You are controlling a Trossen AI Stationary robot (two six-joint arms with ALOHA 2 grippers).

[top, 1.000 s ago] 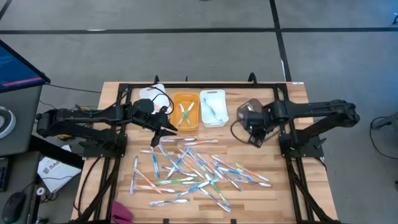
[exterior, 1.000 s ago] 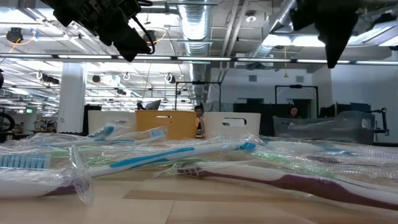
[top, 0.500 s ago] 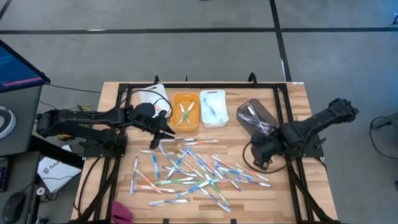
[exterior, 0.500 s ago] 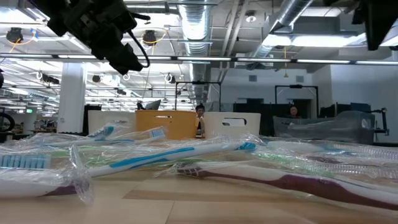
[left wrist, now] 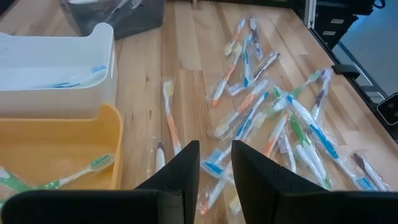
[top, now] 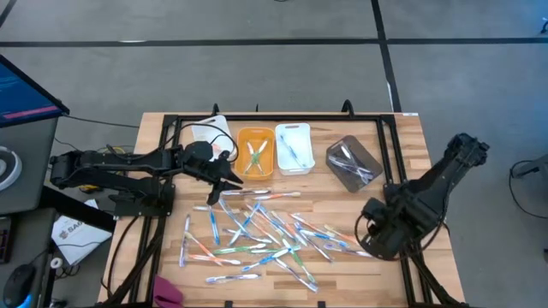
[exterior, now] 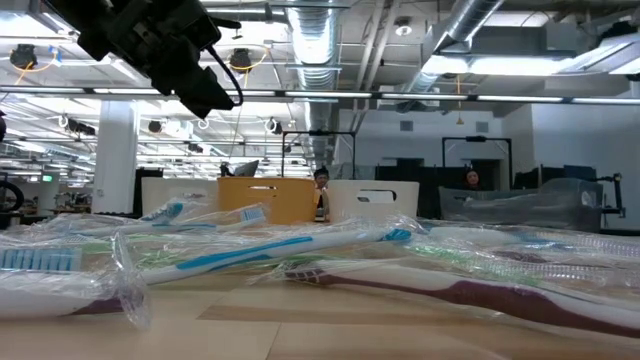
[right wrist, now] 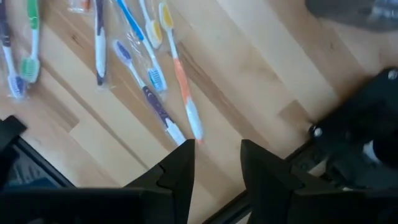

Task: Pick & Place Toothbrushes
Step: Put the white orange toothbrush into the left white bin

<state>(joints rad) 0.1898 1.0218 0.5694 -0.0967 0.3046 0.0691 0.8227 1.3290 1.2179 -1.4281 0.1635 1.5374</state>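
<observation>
wooden table (top: 402, 145), toothbrushes (top: 265, 231) scattered between left gripper (top: 229, 177), right gripper (top: 374, 242)

Gray bin (top: 353, 162) holds toothbrushes; people (exterior: 321, 181) beyond table too small.

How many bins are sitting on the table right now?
4: an orange bin, a white bin on each side of it, and a dark grey bin set apart, further right. All sit along the table's far edge.

Setting: open-plan lab or industrial workspace. Evidence: exposed ceiling ducts (exterior: 318, 40), strip lighting, desks with monitors (exterior: 405, 172), grey carpet floor (top: 257, 21).
</observation>
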